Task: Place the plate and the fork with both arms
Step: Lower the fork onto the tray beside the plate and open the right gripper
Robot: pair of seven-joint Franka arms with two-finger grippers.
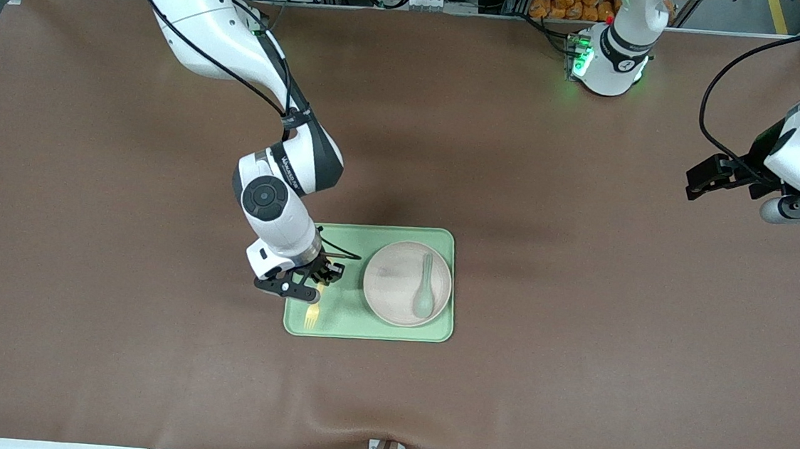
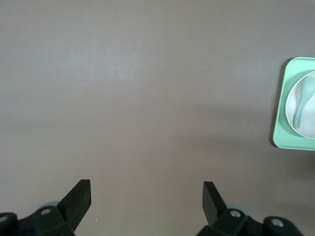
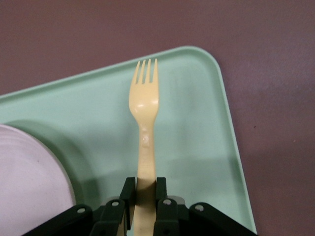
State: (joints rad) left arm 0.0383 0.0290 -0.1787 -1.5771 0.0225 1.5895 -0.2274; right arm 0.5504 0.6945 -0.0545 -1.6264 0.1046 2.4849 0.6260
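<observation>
Right gripper (image 3: 145, 194) has its jaws pinching the fork (image 3: 144, 123) by the handle, one jaw on each side of it. Fork sticks straight out past the jaw tips, tines pointing away from the gripper, over the green tray (image 3: 197, 147). In the front view the right gripper (image 1: 319, 284) is over the tray end toward the right arm's end of the surface, and the fork (image 1: 312, 313) shows below it with tines toward the front camera, near the tray's (image 1: 343, 313) corner. Cannot tell if the tines touch the tray floor.

Plate (image 1: 395, 281) sits in the tray, in the half toward the left arm's end, just beside the fork and apart from it. Its rim shows in the right wrist view too (image 3: 29, 172). A grey-green spoon (image 1: 425, 291) lies in the plate, bowl end nearer the front camera.

Left gripper (image 1: 703, 180) waits, jaws spread wide with nothing between them (image 2: 146, 196), over bare brown surface (image 1: 579, 303) well apart from the tray, toward the left arm's end. Left wrist view catches the tray edge (image 2: 280, 108) with plate (image 2: 291, 105) and spoon (image 2: 305, 98).
</observation>
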